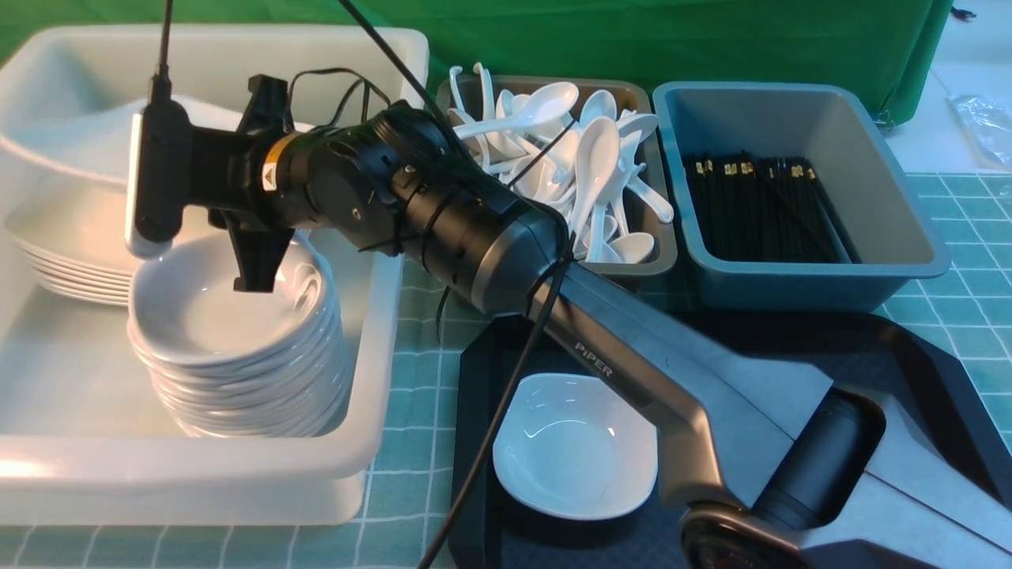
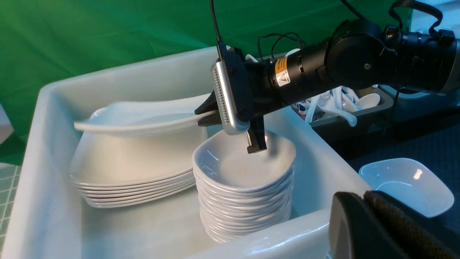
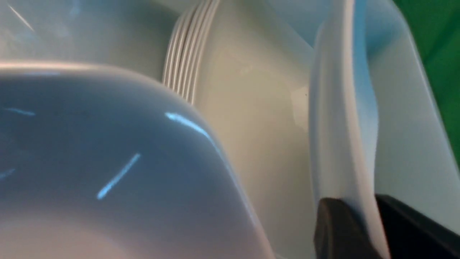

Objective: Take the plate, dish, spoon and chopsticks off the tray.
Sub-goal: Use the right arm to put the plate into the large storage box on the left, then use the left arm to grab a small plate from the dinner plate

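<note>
Putting the plate away now. Held up over the stack of plates in the white tub, loosely held at its edge by the right gripper, now opening. Next: lower gently onto the stack, then let go, minding the pile of small dishes just beside. Then go for the dish, sitting on the black tray. Left gripper: together.

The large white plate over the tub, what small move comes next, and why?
Probably lower it slightly, then release: the right gripper loosely holds the large glossy white plate by its rim, just above the stack of matching plates in the white plastic tub.
</note>
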Controlling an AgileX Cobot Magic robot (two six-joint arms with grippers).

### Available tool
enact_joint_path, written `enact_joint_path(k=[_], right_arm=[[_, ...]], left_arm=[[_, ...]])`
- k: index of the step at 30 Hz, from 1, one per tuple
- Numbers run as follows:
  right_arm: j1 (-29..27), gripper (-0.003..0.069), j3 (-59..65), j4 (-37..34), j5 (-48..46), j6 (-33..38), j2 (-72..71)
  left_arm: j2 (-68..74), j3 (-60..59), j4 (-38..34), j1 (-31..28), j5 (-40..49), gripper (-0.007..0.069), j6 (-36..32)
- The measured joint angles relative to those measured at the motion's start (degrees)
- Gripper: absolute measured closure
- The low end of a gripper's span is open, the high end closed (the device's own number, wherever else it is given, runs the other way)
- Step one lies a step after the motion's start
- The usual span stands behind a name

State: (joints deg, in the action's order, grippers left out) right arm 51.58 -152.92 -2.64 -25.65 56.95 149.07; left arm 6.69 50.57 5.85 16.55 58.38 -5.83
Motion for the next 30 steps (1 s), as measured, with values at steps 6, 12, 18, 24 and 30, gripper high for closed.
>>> enact_joint_path(k=[6, 12, 18, 24, 30], right_arm=[[0.0, 0.0310, -0.1, 0.0, 0.3, -1.1, 0.0], [0.0, 0.0253, -0.1, 0.3, -1.1, -4.3, -0.8], [0.0, 0.0122, -0.1, 3.8, -7.4, -13.6, -4.9], [0.3, 0.0171, -0.1, 4.5, -24.8, -19.1, -13.2], [0.3, 0.0504, -0.4, 7.2, -39.3, -32.3, -24.8]], left_arm=[[0.0, 0.0, 0.0, 0.0, -0.3, 0.0607, -0.1], [0.0, 0.0, -0.1, 0.0, -0.3, 0.0607, -0.1], [0.0, 0.0, -0.2, 0.0, -1.0, 0.0607, -0.1], [0.3, 0.0, -1.9, 0.0, -2.1, 0.0607, -1.3], [8.6, -0.1, -10.2, 0.0, -2.1, 0.0607, -8.9]])
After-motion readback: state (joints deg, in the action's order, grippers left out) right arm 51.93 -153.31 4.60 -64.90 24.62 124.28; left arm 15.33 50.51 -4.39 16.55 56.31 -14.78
